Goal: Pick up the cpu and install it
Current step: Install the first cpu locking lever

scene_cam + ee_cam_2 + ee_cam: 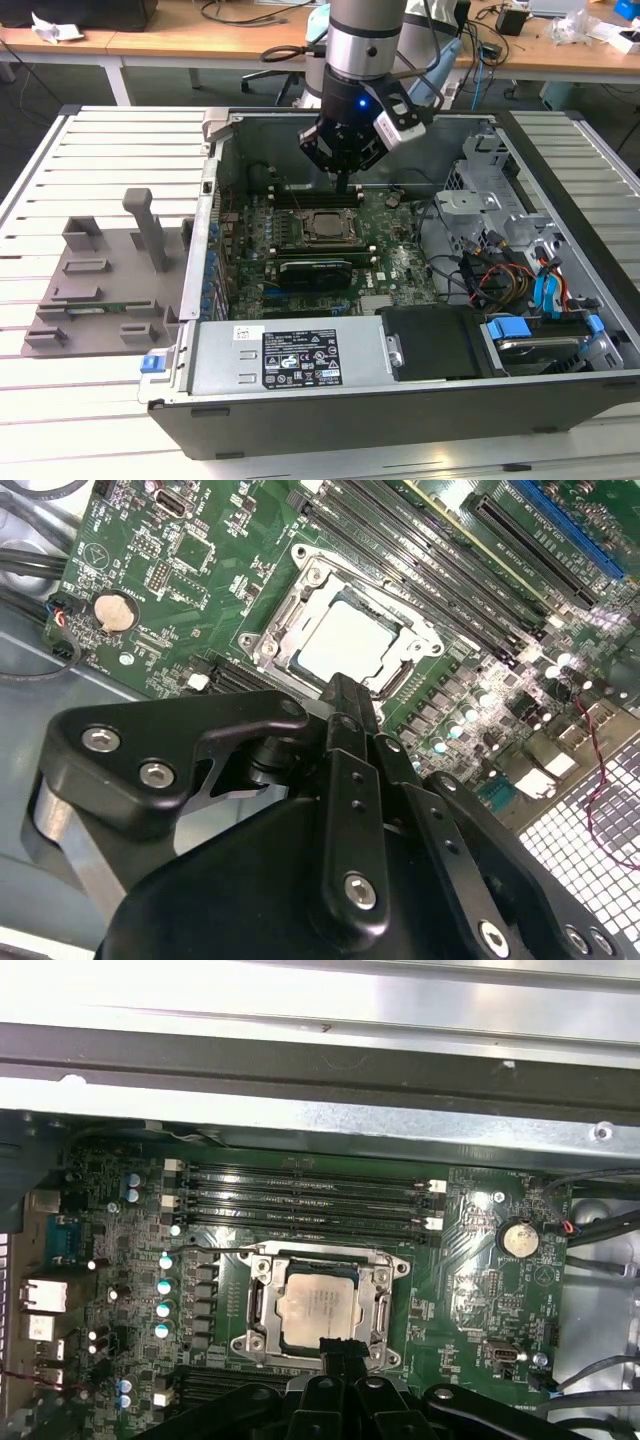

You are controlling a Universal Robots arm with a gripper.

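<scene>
A white slatted table (110, 160) fills the foreground of a workshop, its metal ribs running across the exterior view from left to right under even, bright light. Beyond its far edge stands a long wooden desk (180, 45) with pale legs, strewn with black cables (240, 12), crumpled paper (55, 28) at the exterior view's left and small boxes (610, 35) at the exterior view's right. A dark monitor base (90, 12) sits at the desk's far left. Under the desk, the star foot of an office chair (275, 65) rests on grey floor (25, 95).
</scene>
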